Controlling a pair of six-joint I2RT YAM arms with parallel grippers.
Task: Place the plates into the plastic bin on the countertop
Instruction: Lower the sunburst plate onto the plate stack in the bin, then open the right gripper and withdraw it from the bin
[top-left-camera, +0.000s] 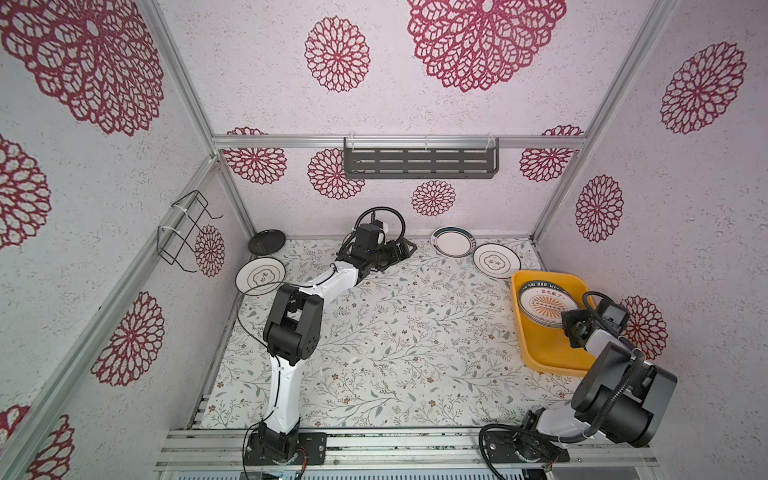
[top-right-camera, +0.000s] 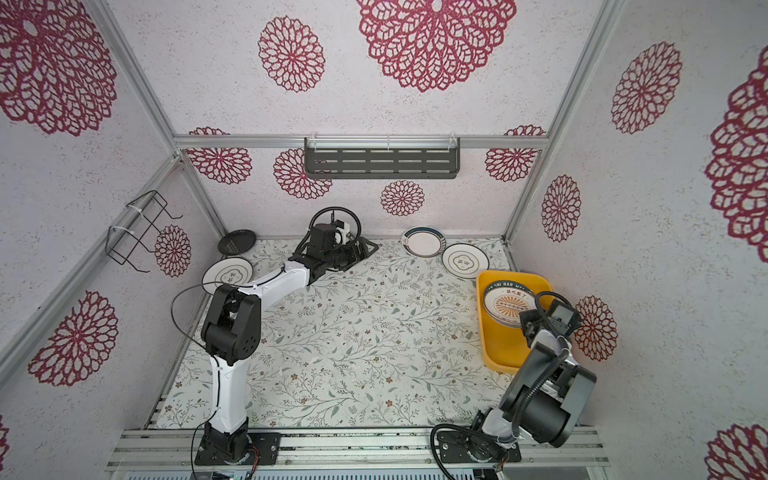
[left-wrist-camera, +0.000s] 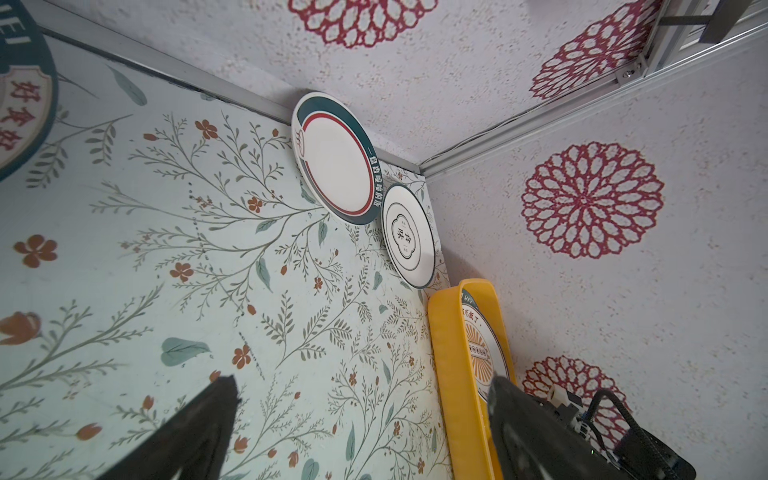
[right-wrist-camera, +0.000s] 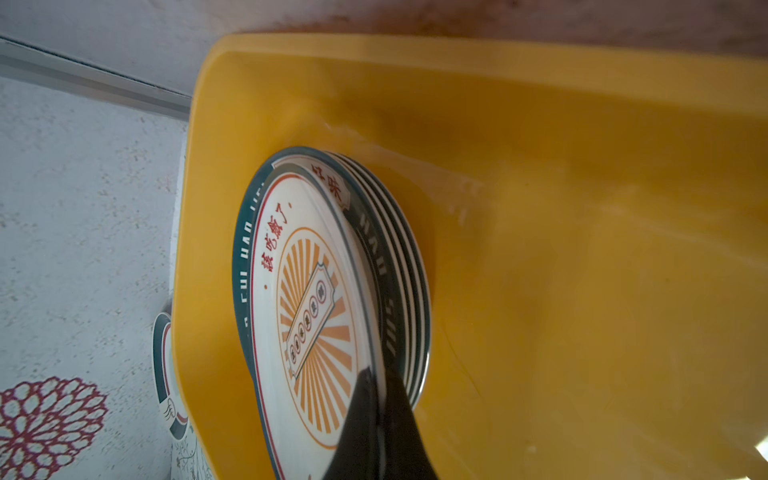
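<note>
The right pincer (right-wrist-camera: 377, 380) clamps the sunburst plate (right-wrist-camera: 316, 291) by its rim, the yellow bin (right-wrist-camera: 540, 187) beneath it, while the left pincer (left-wrist-camera: 365, 382) gapes wide above the countertop (left-wrist-camera: 187, 270).

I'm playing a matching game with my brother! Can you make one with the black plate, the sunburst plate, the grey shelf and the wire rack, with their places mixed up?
Things:
1. black plate
2. sunburst plate
3. grey shelf
4. wire rack

Places:
A. hanging on the back wall
B. at a far corner of the countertop
C. on top of the stack in the yellow bin
D. fixed to a side wall

Pairs: 1-B, 2-C, 3-A, 4-D.
</note>
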